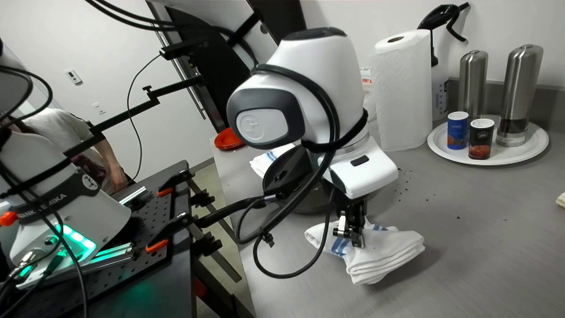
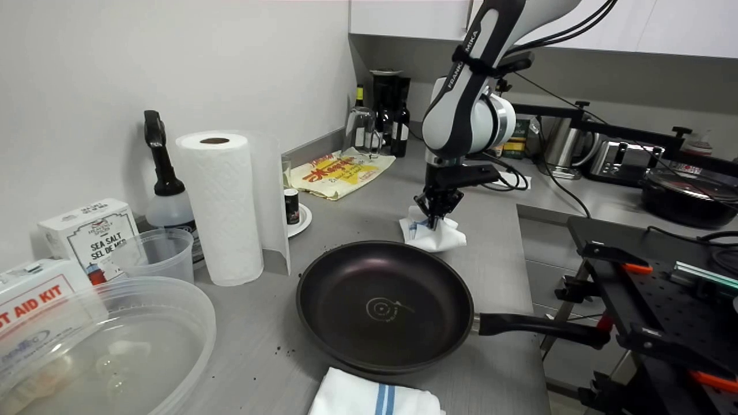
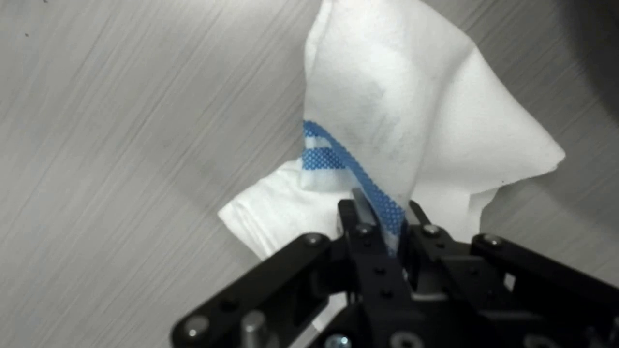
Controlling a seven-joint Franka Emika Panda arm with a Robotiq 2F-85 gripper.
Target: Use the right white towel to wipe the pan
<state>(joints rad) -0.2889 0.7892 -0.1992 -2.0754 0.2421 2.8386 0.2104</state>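
Note:
The right white towel (image 3: 377,96), rumpled with blue stripes and faint grey smudges, is pinched between the fingers of my gripper (image 3: 384,208). In both exterior views my gripper (image 1: 353,240) (image 2: 432,222) points down with this towel (image 1: 388,249) (image 2: 429,237) bunched under it, at or just above the counter; I cannot tell if it rests fully. The black pan (image 2: 386,305) lies right beside the towel, its inside bare and its handle reaching over the counter edge. In an exterior view the pan (image 1: 309,205) is mostly hidden behind the arm.
A second folded striped towel (image 2: 377,397) lies on the pan's far side from the gripper. A paper towel roll (image 2: 222,213), a clear plastic tub (image 2: 190,346) and a plate (image 1: 487,159) with shakers and grinders stand along the wall. Dark crumbs (image 1: 406,181) lie near the pan.

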